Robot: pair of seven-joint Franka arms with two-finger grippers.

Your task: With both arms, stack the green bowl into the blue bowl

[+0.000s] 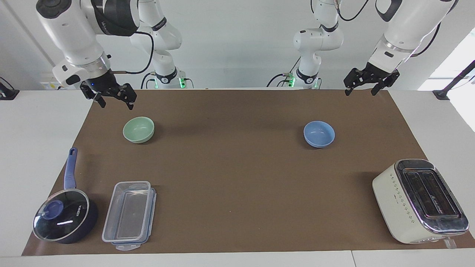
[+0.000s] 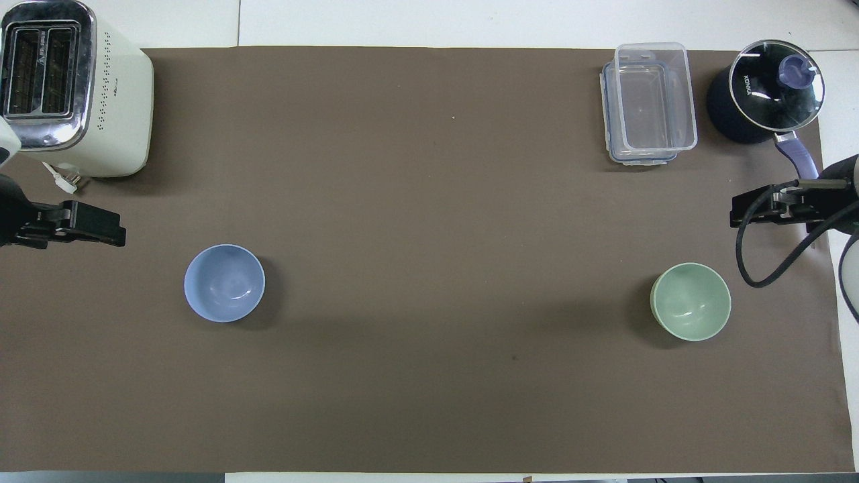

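The green bowl (image 1: pixel 138 129) (image 2: pixel 691 301) stands upright on the brown mat toward the right arm's end. Toward the left arm's end, about as near to the robots, sits the blue bowl (image 1: pixel 319 134) (image 2: pixel 224 282). Both bowls hold nothing. My right gripper (image 1: pixel 116 105) (image 2: pixel 738 216) hangs open in the air beside the green bowl, over the mat near its corner, touching nothing. Over the mat's edge at the blue bowl's end, my left gripper (image 1: pixel 359 92) (image 2: pixel 117 231) is raised and open with nothing in it.
A cream toaster (image 1: pixel 419 200) stands at the left arm's end, farther from the robots than the blue bowl. A dark-blue lidded saucepan (image 1: pixel 65 218) and a clear plastic container (image 1: pixel 128 215) lie farther out than the green bowl. The brown mat (image 1: pixel 237 178) covers the table's middle.
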